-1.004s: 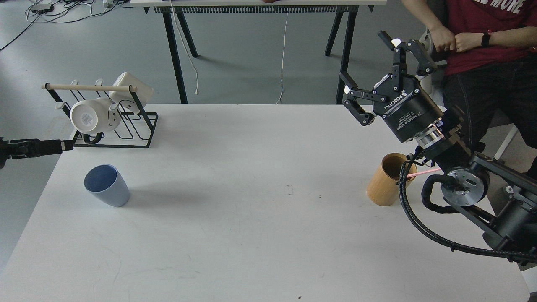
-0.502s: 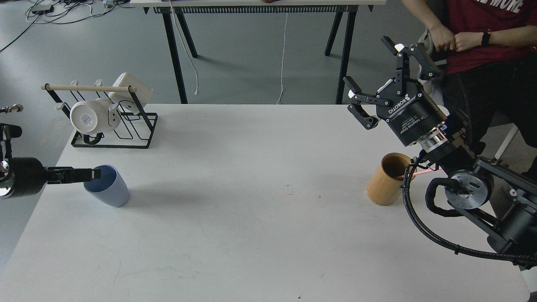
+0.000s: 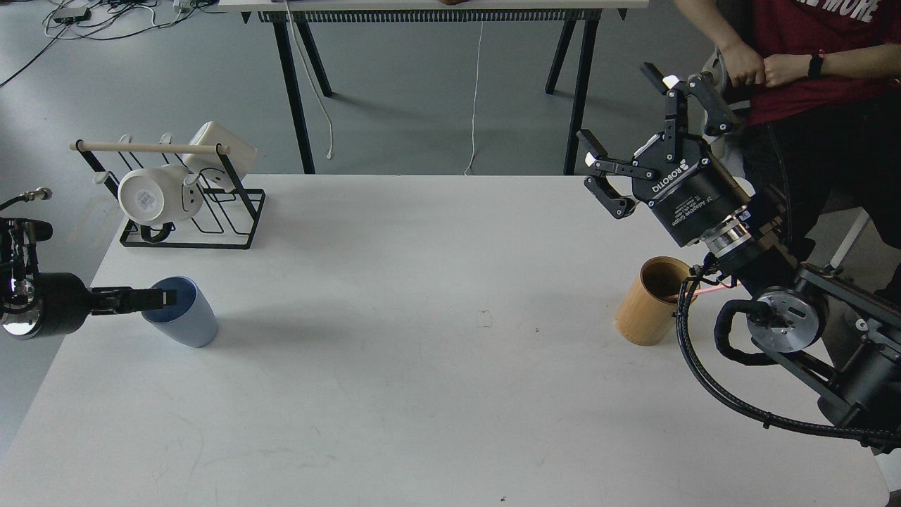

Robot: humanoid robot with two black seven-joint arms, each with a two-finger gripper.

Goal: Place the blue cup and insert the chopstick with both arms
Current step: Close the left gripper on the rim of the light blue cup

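The cup (image 3: 181,313) stands upright at the tabletop (image 3: 422,394) left edge, left tool (image 3: 165,298) at its rim (grip state I cannot tell). Likely light, stiff, slick plastic; pinch the wall near the rim. Right tool (image 3: 637,141) hangs spread, empty.

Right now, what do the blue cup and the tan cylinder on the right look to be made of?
The blue cup: probably matte plastic, with an even pale blue wall, no glare and a darker inside. The tan cylinder: likely wood or bamboo, with a warm tan, satin outside and a dark brown inside; grain is too fine to confirm.
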